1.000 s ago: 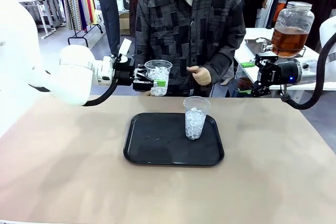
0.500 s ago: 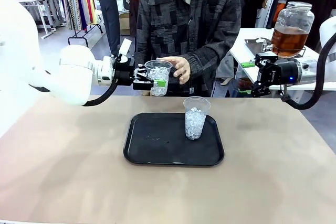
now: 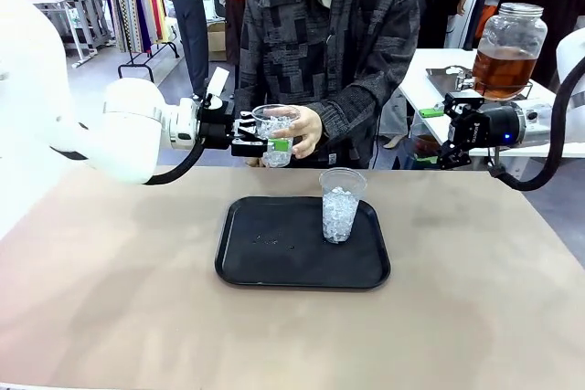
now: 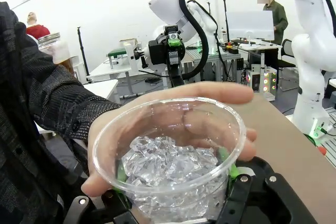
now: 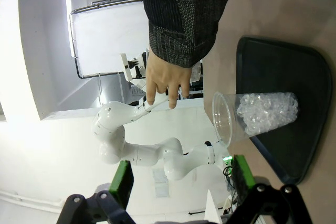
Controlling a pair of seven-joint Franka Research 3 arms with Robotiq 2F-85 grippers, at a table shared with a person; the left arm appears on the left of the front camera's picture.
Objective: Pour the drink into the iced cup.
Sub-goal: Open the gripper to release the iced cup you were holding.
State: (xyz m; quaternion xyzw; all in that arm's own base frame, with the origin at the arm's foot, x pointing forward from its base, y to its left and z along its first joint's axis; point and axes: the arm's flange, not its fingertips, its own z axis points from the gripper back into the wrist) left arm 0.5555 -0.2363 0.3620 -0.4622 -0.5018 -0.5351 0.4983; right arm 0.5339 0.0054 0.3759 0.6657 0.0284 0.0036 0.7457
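Clear cup (image 3: 275,132) part-filled with ice (image 4: 168,163), upright, clamped in left hand (image 3: 274,145) above table's (image 3: 128,299) far edge. Second cup (image 3: 340,205) with ice on black tray (image 3: 274,267), below and right of left hand. Person's hand (image 3: 306,128) wraps clamped cup's far side, fingers at rim. Right hand (image 3: 446,131) empty, fingers apart, level with left hand, well apart from it. Lidded jar (image 3: 507,38), about half full of amber drink (image 3: 501,68), on white table just behind right hand.
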